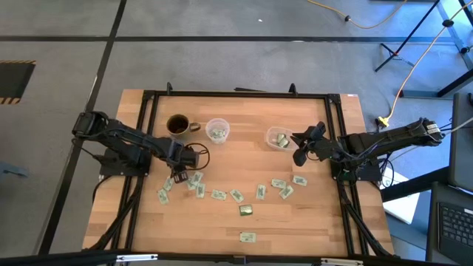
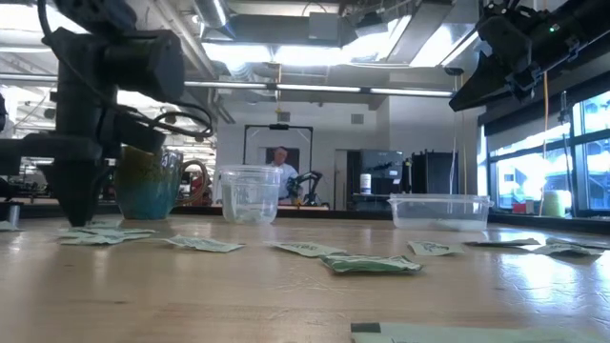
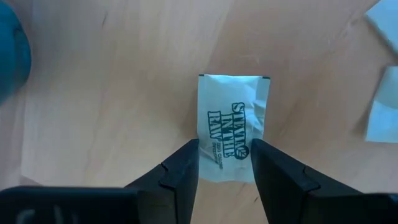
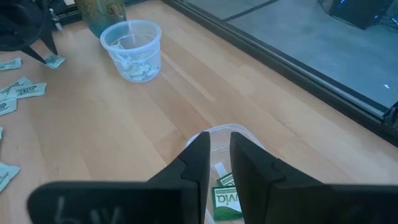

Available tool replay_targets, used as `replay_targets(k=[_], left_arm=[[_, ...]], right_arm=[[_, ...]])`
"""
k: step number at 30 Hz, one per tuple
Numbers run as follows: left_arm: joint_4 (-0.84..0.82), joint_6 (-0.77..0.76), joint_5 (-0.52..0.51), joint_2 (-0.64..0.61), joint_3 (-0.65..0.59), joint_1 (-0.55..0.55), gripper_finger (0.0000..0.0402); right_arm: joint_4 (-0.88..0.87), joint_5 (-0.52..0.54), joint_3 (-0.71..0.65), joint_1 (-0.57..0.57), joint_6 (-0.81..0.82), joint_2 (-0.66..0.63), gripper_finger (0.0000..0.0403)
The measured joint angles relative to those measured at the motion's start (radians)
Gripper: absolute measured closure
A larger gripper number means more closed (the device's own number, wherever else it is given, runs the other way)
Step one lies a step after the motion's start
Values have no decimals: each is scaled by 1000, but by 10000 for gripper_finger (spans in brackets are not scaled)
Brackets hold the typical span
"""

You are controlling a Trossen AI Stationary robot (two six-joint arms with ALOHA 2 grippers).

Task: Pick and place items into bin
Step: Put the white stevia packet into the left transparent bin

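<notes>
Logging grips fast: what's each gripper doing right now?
Left gripper: open, fingers either side of a packet lying on the table.
Right gripper: raised over the bin, slightly open, holding nothing visible.

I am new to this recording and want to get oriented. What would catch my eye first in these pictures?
The packets scattered in an arc across the front half of the wooden table. The left gripper is low over one white packet, fingers open around it. The right gripper hovers above the shallow clear bin, which already holds packets, beside a clear cup and a mug.
</notes>
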Motion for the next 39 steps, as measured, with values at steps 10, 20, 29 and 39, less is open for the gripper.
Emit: replay_targets(k=[10, 20, 29, 39], left_arm=[[14, 16, 16, -2, -17, 0, 272], [23, 39, 28, -1, -19, 0, 335], [-1, 43, 51, 3, 6, 0, 369], [-41, 145, 44, 2, 128, 0, 385]], right_arm=[[0, 0, 0, 0, -3, 0, 336], [0, 0, 0, 0, -3, 0, 336], [-1, 0, 0, 0, -6, 0, 336], [-1, 0, 0, 0, -6, 0, 336]])
